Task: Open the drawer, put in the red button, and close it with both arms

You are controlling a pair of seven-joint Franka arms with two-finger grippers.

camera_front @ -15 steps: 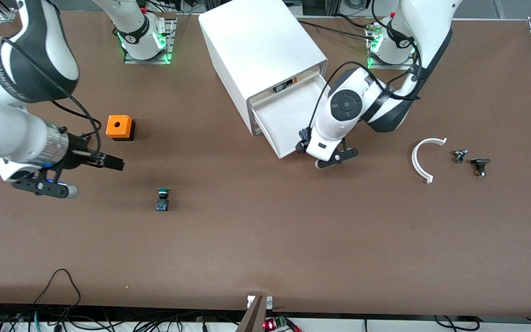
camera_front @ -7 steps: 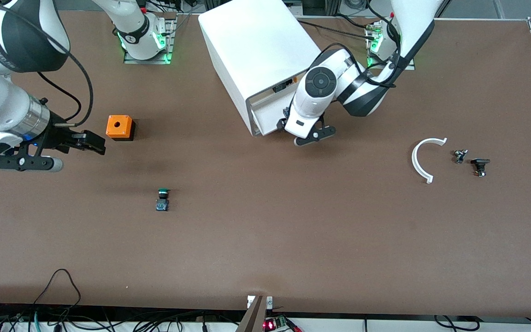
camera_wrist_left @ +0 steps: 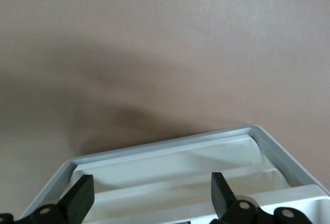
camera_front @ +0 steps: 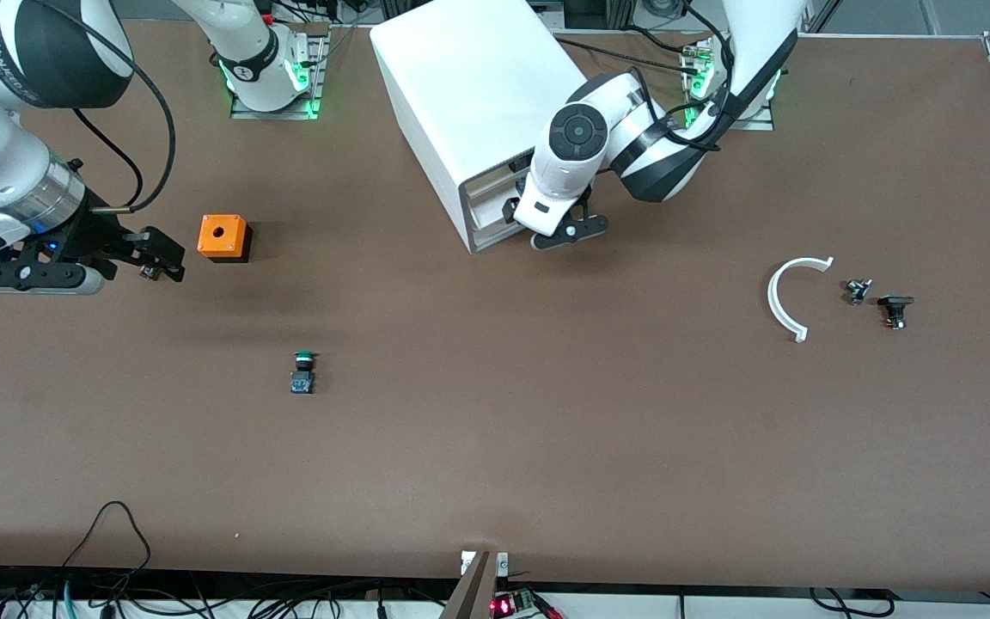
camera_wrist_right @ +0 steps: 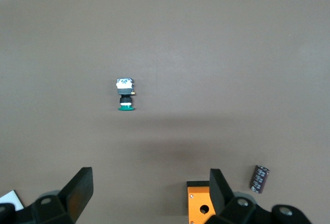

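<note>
White cabinet with drawer pushed in, left gripper at the drawer fronts with jaws spread wide and empty, right gripper beside the orange box, jaws wide and empty, red button not seen, green button on the table.

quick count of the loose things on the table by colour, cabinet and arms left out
orange: 1, the box
green: 1, the green-capped button
white: 1, the curved piece
dark: 3, two small parts and a cylinder
total: 6
</note>
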